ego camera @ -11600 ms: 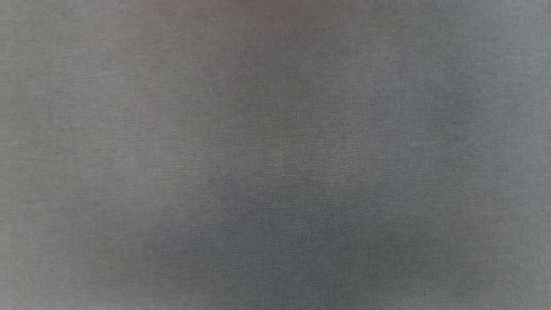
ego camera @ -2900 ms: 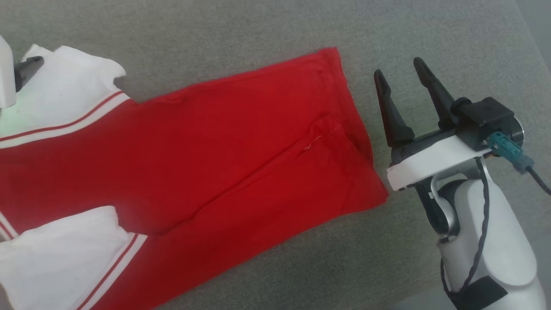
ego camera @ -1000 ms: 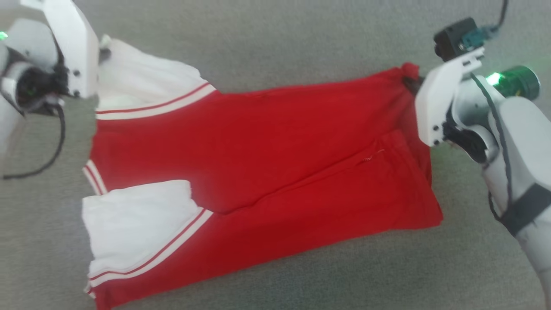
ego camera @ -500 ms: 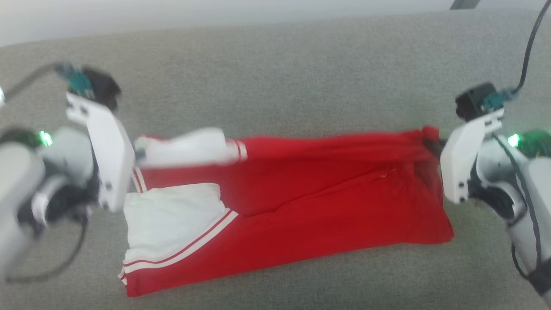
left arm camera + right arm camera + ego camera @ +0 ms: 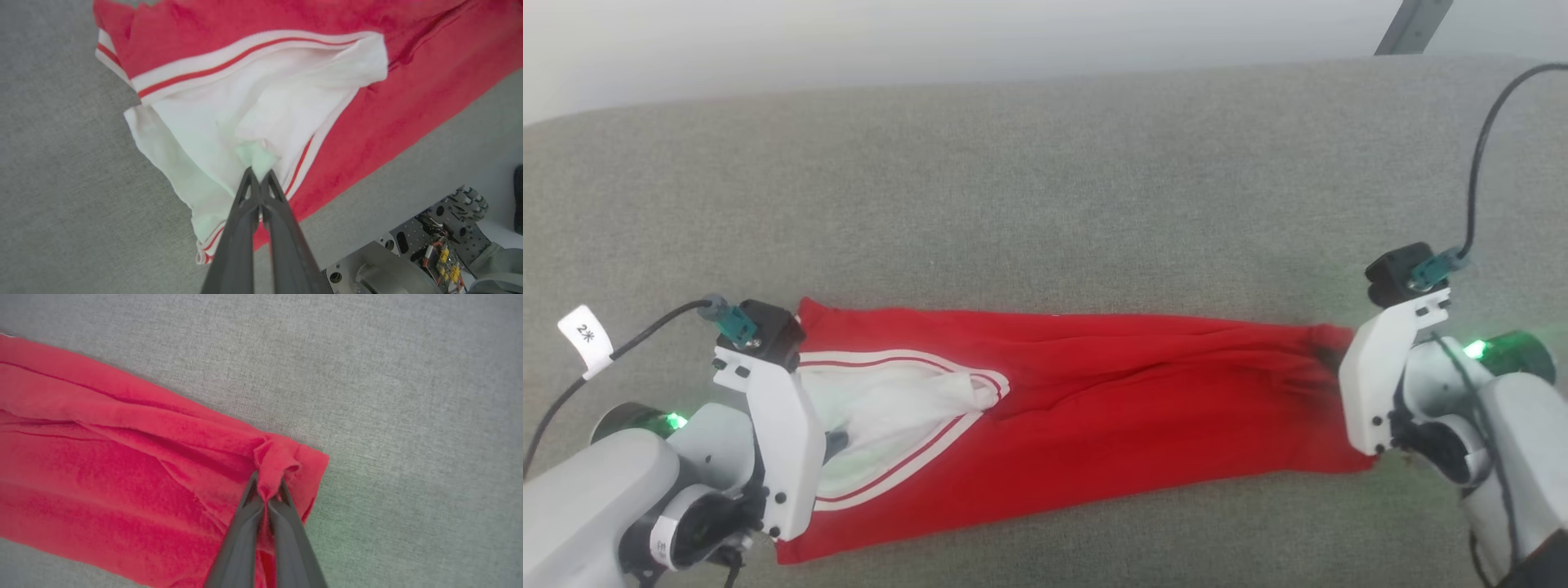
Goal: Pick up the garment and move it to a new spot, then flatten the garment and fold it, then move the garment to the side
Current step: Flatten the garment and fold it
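The garment (image 5: 1111,408) lies stretched crosswise on the padded surface (image 5: 1045,188), near its front edge. The left gripper (image 5: 258,176) sits at the garment's left end, on a sleeve (image 5: 229,122) lying over the garment's body. The right gripper (image 5: 267,488) sits at the garment's right end, at the far corner. More of the surface extends behind the garment.

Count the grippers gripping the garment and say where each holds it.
2. The left gripper pinches white sleeve fabric at the left end of the garment; the right gripper pinches the red hem at its right end. Both arms are accounted for, so none is hidden.
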`<state>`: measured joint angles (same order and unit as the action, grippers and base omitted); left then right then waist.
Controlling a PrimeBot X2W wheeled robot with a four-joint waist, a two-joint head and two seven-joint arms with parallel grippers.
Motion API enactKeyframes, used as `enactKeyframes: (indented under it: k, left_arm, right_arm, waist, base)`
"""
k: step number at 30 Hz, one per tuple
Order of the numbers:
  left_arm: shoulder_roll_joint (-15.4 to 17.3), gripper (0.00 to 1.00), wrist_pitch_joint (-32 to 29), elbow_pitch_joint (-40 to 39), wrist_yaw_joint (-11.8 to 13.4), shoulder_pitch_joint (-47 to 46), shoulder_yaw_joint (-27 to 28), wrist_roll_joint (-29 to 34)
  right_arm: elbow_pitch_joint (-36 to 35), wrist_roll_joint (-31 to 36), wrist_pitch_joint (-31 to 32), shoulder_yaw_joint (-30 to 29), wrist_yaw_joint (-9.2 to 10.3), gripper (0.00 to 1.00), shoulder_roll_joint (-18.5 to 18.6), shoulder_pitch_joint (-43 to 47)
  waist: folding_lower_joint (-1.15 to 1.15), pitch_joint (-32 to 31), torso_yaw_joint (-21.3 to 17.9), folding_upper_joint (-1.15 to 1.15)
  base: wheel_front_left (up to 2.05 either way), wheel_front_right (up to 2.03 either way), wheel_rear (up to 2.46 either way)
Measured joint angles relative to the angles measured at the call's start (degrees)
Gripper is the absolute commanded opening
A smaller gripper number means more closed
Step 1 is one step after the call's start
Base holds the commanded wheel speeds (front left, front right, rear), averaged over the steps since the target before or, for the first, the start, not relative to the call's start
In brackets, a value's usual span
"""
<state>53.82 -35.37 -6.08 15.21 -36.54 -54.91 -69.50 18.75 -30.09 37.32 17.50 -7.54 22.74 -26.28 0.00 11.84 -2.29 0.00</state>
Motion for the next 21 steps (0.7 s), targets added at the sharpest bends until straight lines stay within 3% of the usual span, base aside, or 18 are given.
enactKeyframes:
  k: [1, 2, 3, 14, 21]
  left_arm:
    - [-0.46, 0.58, 0.81, 0.83, -0.4, 0.1, 0.08, 0.0]
    - [-0.71, 0.85, 1.57, 1.47, -0.89, 0.36, -0.03, 0.08]
    - [-0.83, 1.0, 2.55, 2.14, -1.18, 0.84, -0.03, 0.63]
    - [-0.45, 1.0, 17.96, 3.2, -2.19, 6.69, 3.14, 2.88]
    - [-0.58, 1.0, 32.43, 4.01, 0.05, 12.61, 6.72, 4.59]
  right_arm:
    - [0.18, 0.02, -0.11, 0.26, 0.0, 1.0, -0.33, 0.08]
    - [0.49, 0.02, -0.54, 0.23, 0.0, 1.0, -0.65, 0.18]
    - [0.7, 0.04, -0.59, 0.38, 0.0, 1.0, -0.87, 0.2]
    - [0.53, -0.76, -2.61, -0.56, 0.0, 1.0, -1.42, 2.36]
    - [0.76, -0.68, -3.52, -3.48, 0.01, 1.0, 0.03, 4.48]
  waist:
    - [0.0, -0.28, 0.01, 0.0]
    - [0.0, -0.61, 0.01, 0.0]
    - [0.0, -1.0, 0.02, 0.0]
    - [0.0, -5.97, 0.56, 0.0]
    - [0.0, -8.3, 2.13, 0.0]
  base:
    - [0.0, 0.0, 0.0]
    - [0.0, 0.0, 0.0]
    - [0.0, 0.0, 0.0]
    - [0.0, 0.0, 0.0]
    - [0.0, 0.0, 0.0]
